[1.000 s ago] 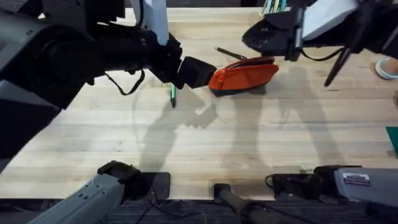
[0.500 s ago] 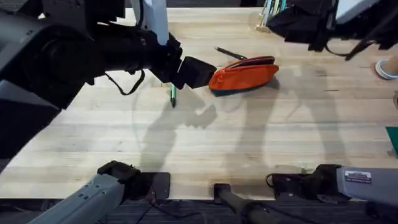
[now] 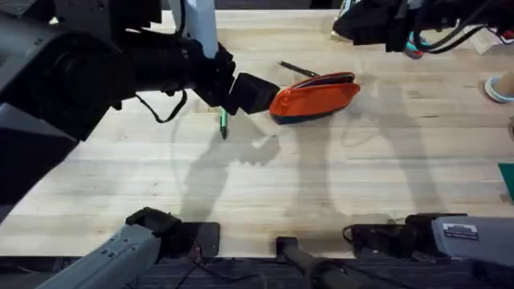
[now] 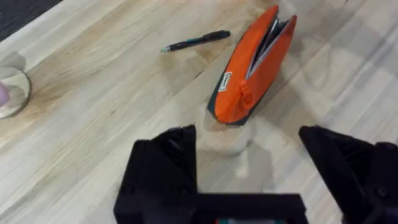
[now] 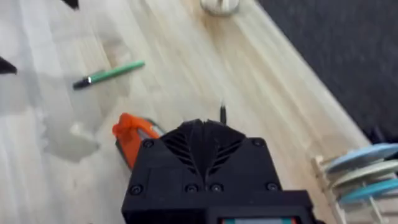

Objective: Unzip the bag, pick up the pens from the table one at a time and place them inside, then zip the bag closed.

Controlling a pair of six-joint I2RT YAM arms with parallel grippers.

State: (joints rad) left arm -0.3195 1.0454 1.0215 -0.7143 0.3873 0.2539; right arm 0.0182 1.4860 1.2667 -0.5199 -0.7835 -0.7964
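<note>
Pouch first: the orange bag (image 3: 315, 97) lies at about one o'clock from the middle of the table (image 3: 265, 185), its zipper parted along the top (dark lining showing in the left wrist view (image 4: 252, 68)). The black pen (image 3: 298, 69) lies just beyond it at eleven o'clock, the green pen (image 3: 223, 122) off at its eight o'clock. The left gripper (image 4: 249, 180) hangs at the bag's left end, fingers spread wide, holding nothing. The right gripper (image 3: 371, 24) sits up past the bag at one o'clock; it's closed.
</note>
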